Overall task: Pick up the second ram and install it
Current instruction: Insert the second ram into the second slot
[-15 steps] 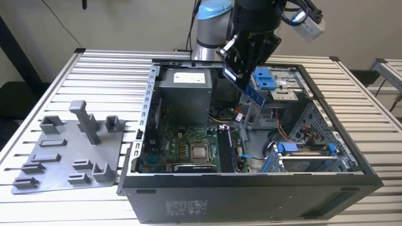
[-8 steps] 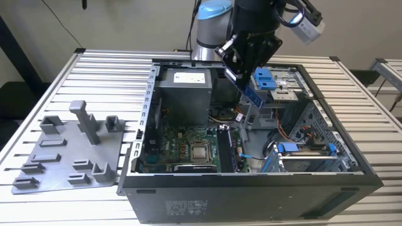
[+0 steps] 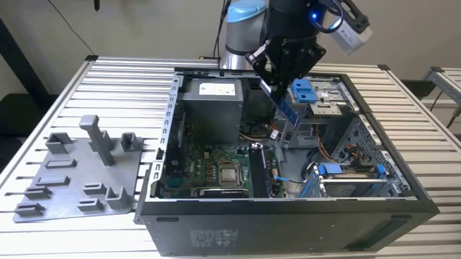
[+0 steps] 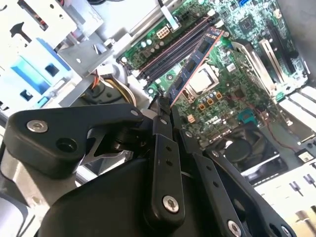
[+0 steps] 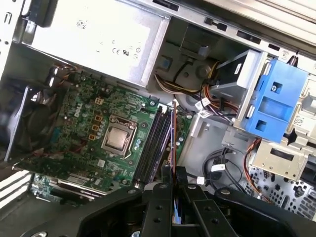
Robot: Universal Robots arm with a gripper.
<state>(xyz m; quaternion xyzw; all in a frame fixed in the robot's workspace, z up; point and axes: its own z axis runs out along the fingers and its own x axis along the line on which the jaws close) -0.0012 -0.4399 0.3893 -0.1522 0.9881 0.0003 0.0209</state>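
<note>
My gripper hangs over the open computer case, shut on the second ram. The ram is a thin blue stick slanting down from the fingers, held in the air above the case's middle. In the second wrist view the ram juts out from the gripper over the green motherboard, close to the long black memory slots. In the first wrist view the ram shows edge-on, beside the memory slots, clamped in the gripper.
Inside the case lie the grey power supply, the processor socket, blue drive clips and a drive cage with cables. A grey parts fixture sits on the slatted table on the exterior view's left.
</note>
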